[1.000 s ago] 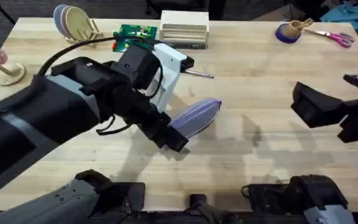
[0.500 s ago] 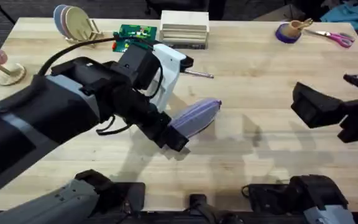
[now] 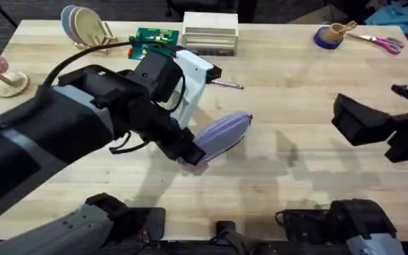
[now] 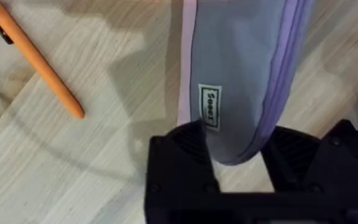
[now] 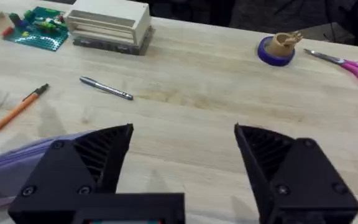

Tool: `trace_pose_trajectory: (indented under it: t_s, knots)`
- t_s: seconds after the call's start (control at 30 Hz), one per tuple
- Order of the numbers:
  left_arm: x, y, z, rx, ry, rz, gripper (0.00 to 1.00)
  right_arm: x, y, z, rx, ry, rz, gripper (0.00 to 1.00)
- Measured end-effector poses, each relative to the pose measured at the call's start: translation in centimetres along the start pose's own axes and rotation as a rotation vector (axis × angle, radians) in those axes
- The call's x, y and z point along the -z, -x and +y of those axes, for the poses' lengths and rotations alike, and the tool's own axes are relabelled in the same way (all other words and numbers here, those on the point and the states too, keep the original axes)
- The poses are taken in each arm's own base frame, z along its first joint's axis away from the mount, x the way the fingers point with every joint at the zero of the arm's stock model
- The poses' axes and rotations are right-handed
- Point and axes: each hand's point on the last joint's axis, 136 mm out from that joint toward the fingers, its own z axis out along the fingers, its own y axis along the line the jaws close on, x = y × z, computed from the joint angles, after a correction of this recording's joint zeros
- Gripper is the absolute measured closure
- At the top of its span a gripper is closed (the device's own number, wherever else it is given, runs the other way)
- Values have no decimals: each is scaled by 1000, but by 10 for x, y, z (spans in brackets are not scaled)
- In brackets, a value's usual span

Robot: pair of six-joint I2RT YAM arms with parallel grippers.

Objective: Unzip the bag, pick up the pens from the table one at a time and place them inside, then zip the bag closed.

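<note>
Left gripper (image 4: 236,155) pinches bag (image 4: 247,74); orange pen (image 4: 39,62) beside.

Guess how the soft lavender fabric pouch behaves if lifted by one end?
The soft lavender fabric pouch probably droops: it is cloth, and looks flat and empty. Likely light. The left gripper pinches only its rounded tip, so smooth fabric may slip from the black fingers.

The bag (image 4: 247,68) is lavender-grey with a purple zipper band, a pale pink edge strip and a small white label with dark lettering. One pen (image 4: 39,62) is orange with a black end, the other pen (image 5: 106,88) silvery-grey. The table (image 3: 296,99) shows light wooden plank strips, and the scissors (image 5: 352,64) near its far right corner have pink handles.
</note>
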Motion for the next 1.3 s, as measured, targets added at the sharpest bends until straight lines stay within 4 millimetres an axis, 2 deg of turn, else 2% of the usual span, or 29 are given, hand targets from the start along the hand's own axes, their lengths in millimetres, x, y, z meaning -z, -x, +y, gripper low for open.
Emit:
trace_pose_trajectory:
  t_s: [0.07, 0.13, 0.2, 0.3, 0.37, 0.4, 0.57, 0.6, 0.93, 1.1, 1.3]
  knots:
    - [0, 1, 1, -2, 7, -2, 663, 0, 0, 0, 0, 0, 0, 3]
    - [0, 2, 2, -3, 12, -6, 887, 0, 0, 0, 0, 0, 0, 3]
    - [1, 3, 2, -7, 15, -11, 947, 0, 0, 0, 0, 0, 0, 3]
    - [2, 3, 2, -7, 16, -11, 950, 0, 0, 0, 0, 1, 0, 3]
    - [2, 3, 2, -7, 16, -11, 954, 0, 1, 8, 0, 44, -3, 3]
    - [2, 3, 2, -7, 16, -12, 958, 1, 1, 18, 19, 106, -9, 3]
    - [2, 3, 2, -7, 16, -12, 960, -4, -1, 37, 104, 227, 9, 5]
    - [2, 3, 2, -8, 16, -11, 960, -22, -11, 51, 156, 337, 85, 6]
    - [2, 3, 2, -7, 15, -9, 960, -62, -42, 82, 165, 618, 276, 6]
    - [2, 3, 2, -7, 15, -10, 959, -86, -48, 87, 177, 688, 319, 5]
    - [2, 3, 2, -7, 14, -10, 960, -118, -52, 80, 313, 684, 284, 4]
